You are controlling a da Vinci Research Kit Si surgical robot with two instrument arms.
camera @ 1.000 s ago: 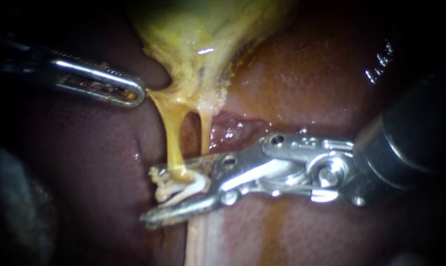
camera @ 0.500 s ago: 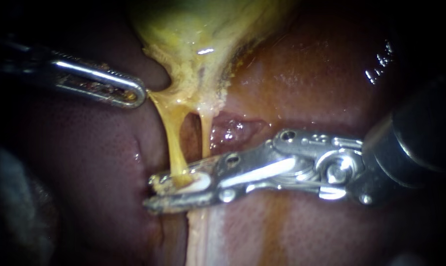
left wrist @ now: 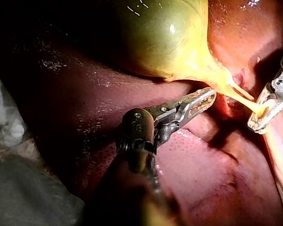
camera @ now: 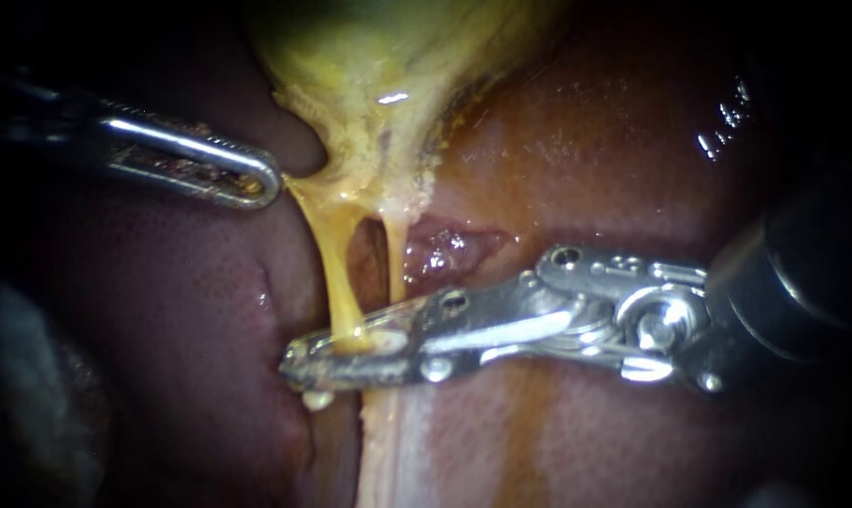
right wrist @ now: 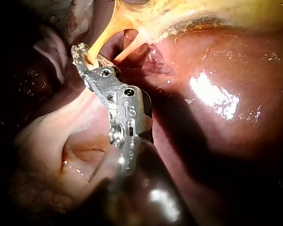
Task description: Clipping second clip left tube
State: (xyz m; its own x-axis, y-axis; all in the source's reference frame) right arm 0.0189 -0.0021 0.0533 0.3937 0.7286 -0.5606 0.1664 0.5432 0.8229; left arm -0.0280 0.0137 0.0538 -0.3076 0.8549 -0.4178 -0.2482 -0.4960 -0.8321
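The right instrument (camera: 299,360) has its jaws clenched on the left tube (camera: 337,273) at its lower end, so the clip (camera: 388,341) seems pressed and only release is left; the left instrument (camera: 261,179) grasps the gallbladder (camera: 370,56) in its jaws

Right instrument (camera: 294,361) now closed onto left tube (camera: 337,273); clip (camera: 386,341) squeezed flat.

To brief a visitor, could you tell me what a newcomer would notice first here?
Mid-view, the silver right instrument has its jaws shut on the stretched yellow left tube. Above it hangs the yellow-green gallbladder against dark-red liver, with the slim metal left instrument at its edge.
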